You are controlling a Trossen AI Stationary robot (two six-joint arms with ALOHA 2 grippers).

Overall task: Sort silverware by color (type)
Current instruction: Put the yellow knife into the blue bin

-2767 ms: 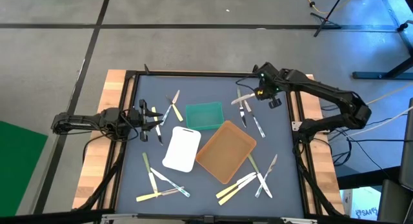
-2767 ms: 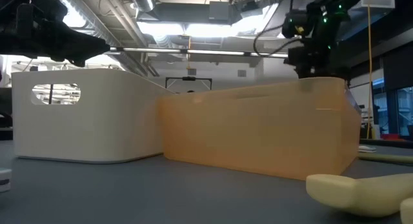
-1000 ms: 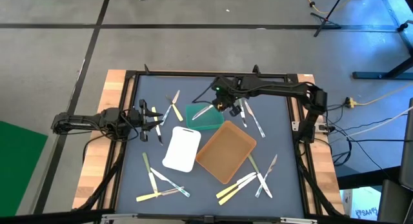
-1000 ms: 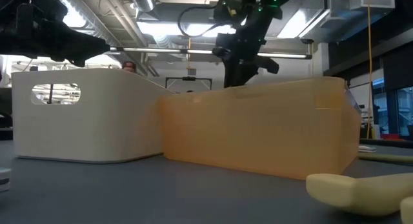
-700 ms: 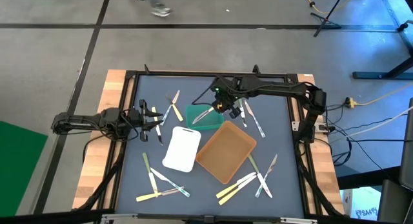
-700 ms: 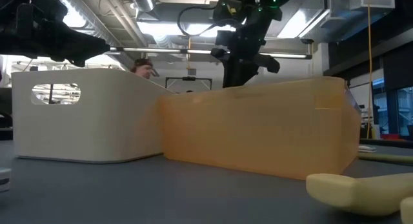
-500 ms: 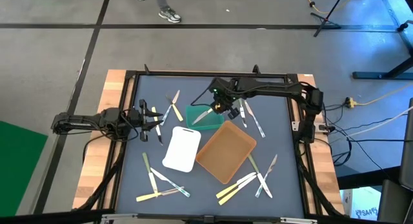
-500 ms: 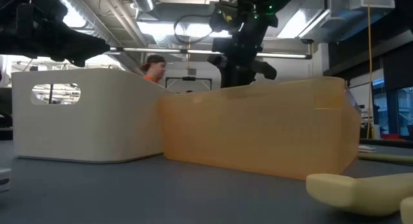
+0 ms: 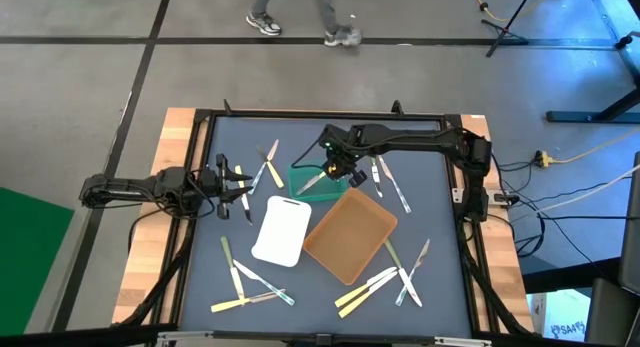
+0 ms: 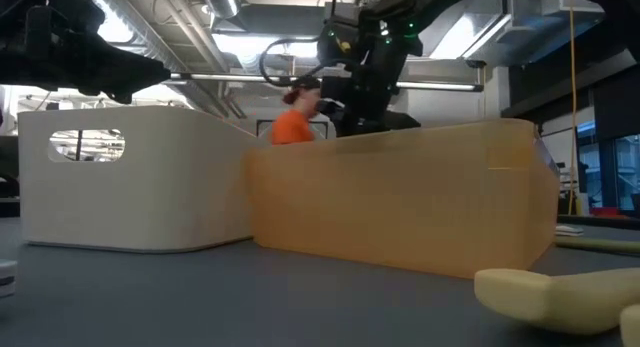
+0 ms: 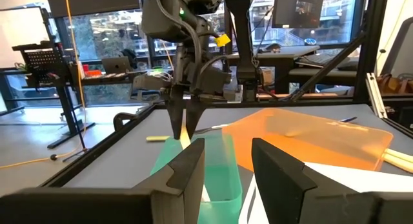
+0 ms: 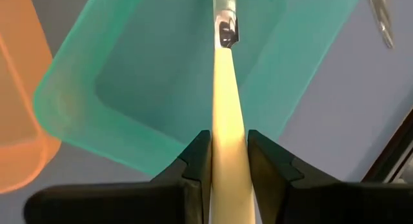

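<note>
Right gripper [image 9: 327, 174], frame centre, over green translucent plastic tray [image 9: 316, 182]; jaws clamped on pale cream-yellow plastic utensil [image 12: 228, 133], mid-handle. Light, thin, slippery, slightly flexible; grip near handle middle. Left gripper [image 9: 240, 184] waits at worktop's left, jaws part open, empty.

A robotics lab: exposed ceiling ducts [image 10: 250, 27], desks with monitors [image 11: 116, 64], and a framed test table [image 9: 200, 137].

Low view: brown tray [image 10: 400, 202] and white tray [image 10: 130, 182] hide green tray and most silverware. Cream utensil [image 10: 560, 297] cut by right edge. Person [image 10: 293, 125] blurred, mostly hidden behind trays. High view: passer-by [image 9: 300, 17] cut by top edge, only legs seen.
</note>
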